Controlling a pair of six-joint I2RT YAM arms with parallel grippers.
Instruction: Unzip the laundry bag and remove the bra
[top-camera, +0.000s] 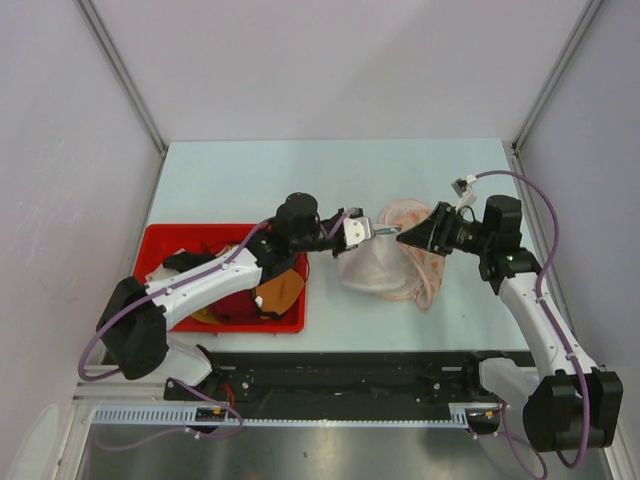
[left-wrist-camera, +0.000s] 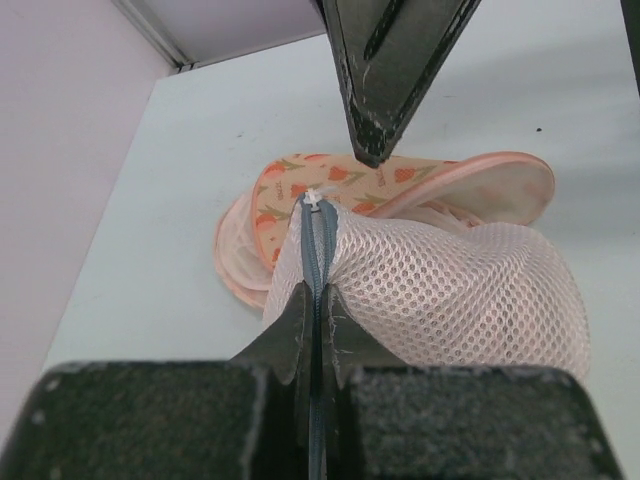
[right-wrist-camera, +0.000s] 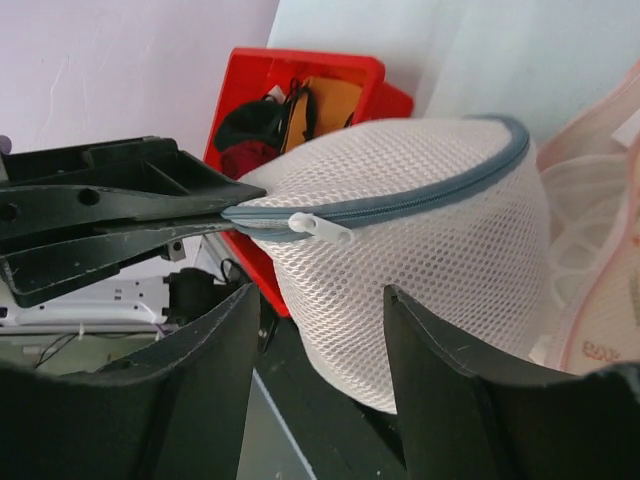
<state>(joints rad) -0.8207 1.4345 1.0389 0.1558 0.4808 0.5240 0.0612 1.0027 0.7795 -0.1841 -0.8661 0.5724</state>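
The pull (right-wrist-camera: 320, 226) sits on the zipper (right-wrist-camera: 440, 192) just past the tips of the left gripper (left-wrist-camera: 312, 300). It lies straight ahead of the gap in the right gripper (right-wrist-camera: 320, 300), a little above the line of its fingertips. From the left pinch the zipper runs along the rim of the bag (right-wrist-camera: 430, 280), curving off toward the right arm's side, and it looks closed wherever it shows. The left fingers are clamped flat on the zipper seam, anchoring the bag, which sits mid-table between the two grippers and against the pink bag (left-wrist-camera: 500, 190). The right fingers stand apart and hold nothing, pointed nose to nose at the left gripper. Being free and in line, the right gripper looks the one to take the pull, with a short advance and then a drag along the seam away from the left pinch. The bra cannot be made out and is presumably inside the mesh.
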